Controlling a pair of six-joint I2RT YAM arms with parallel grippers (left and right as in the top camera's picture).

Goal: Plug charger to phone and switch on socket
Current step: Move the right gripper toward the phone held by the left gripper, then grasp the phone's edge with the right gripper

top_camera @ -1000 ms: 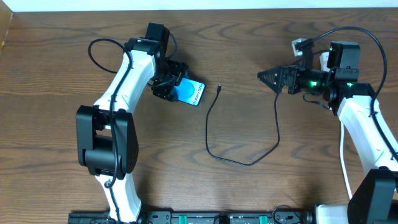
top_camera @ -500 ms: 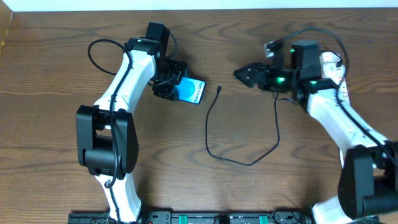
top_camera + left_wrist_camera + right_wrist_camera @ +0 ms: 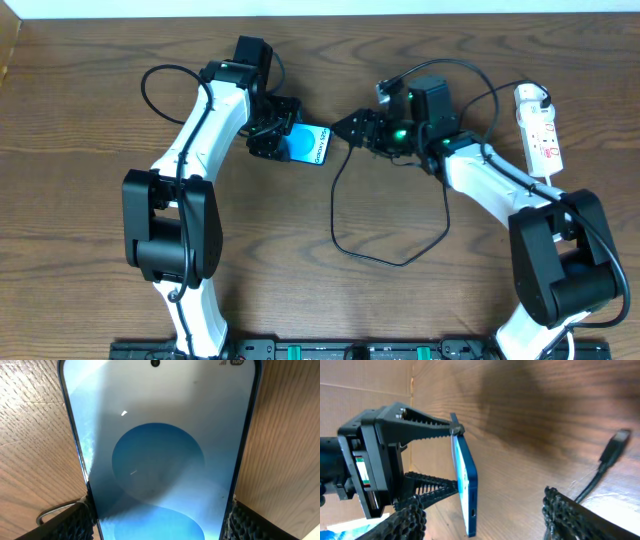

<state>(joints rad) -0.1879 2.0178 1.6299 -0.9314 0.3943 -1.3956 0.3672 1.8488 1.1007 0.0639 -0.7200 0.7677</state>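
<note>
Wooden worktop point(image 3: 60, 250), phone point(image 3: 310, 148) held left of centre.
It is clamped by the left fingers point(image 3: 75, 522); the charger point(image 3: 612, 447) tip lies loose, seemingly beside the wide-spread right fingers point(image 3: 570, 515); the socket point(image 3: 538, 128) is seen far right.

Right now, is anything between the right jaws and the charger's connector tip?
Nothing visible. The connector tip lies on the table ahead of the open right jaws, off to one side. The phone, clamped in the left jaws, sits apart from it.

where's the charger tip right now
In the right wrist view, the charger tip lies on the table at right, ungripped beside the open right claw, near the phone the left claw holds.
</note>
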